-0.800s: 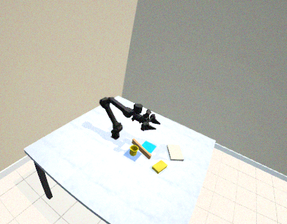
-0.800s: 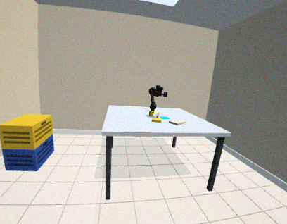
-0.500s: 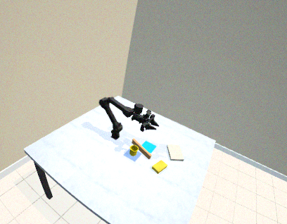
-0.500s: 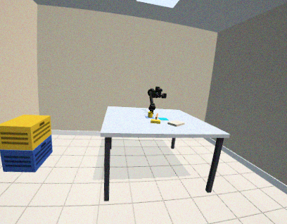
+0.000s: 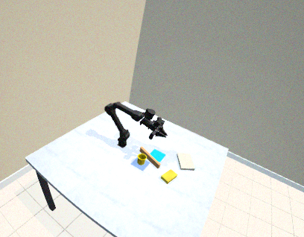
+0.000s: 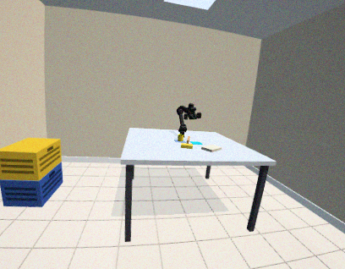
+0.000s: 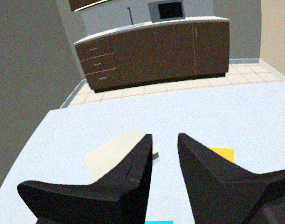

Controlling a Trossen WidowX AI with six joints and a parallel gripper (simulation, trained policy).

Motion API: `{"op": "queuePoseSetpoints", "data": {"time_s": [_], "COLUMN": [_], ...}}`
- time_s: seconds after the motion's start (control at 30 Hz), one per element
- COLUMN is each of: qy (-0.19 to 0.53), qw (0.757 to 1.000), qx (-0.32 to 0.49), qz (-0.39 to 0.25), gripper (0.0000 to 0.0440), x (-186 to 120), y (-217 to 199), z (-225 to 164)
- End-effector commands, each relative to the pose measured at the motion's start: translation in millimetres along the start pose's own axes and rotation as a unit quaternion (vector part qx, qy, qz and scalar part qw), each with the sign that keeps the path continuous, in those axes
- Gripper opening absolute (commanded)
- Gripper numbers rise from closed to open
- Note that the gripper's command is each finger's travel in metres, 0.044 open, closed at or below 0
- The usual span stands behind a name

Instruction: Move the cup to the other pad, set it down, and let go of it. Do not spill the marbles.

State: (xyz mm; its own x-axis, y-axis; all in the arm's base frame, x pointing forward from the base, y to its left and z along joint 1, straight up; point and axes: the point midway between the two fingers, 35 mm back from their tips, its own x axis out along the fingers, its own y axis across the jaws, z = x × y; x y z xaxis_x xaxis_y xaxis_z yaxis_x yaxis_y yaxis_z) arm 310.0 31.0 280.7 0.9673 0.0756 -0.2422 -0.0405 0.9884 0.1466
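Observation:
A yellow cup (image 5: 141, 160) (image 6: 180, 138) stands upright on the blue pad (image 5: 135, 164). Marbles inside it cannot be made out. The cyan pad (image 5: 158, 155) (image 6: 196, 143) lies on the other side of a low wooden bar and has nothing on it; its edge shows at the bottom of the wrist view (image 7: 159, 222). My gripper (image 5: 166, 135) (image 6: 199, 115) (image 7: 164, 139) is high above the table, beyond the cyan pad and away from the cup. Its fingers are nearly together, with a narrow gap and nothing between them. The cup is not in the wrist view.
The wooden bar (image 5: 150, 157) (image 6: 188, 139) stands between the two pads. A yellow block (image 5: 169, 176) (image 6: 187, 145) (image 7: 223, 153) lies near the bar's end. A cream book-like slab (image 5: 185, 161) (image 6: 211, 148) (image 7: 110, 152) lies to the right of the cyan pad in the top view.

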Motion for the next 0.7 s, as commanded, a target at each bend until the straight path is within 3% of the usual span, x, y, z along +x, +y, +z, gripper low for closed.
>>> {"op": "queuePoseSetpoints", "data": {"time_s": [0.0,0.67], "qy": [0.025,0.184], "qw": [1.000,0.981], "qx": [0.014,0.055], "qz": [0.003,-0.007], "gripper": [0.0089,0.0100], "x": [0.0,-5.1], "y": [5.0,21.0], "z": [-3.8,-32.5]}}
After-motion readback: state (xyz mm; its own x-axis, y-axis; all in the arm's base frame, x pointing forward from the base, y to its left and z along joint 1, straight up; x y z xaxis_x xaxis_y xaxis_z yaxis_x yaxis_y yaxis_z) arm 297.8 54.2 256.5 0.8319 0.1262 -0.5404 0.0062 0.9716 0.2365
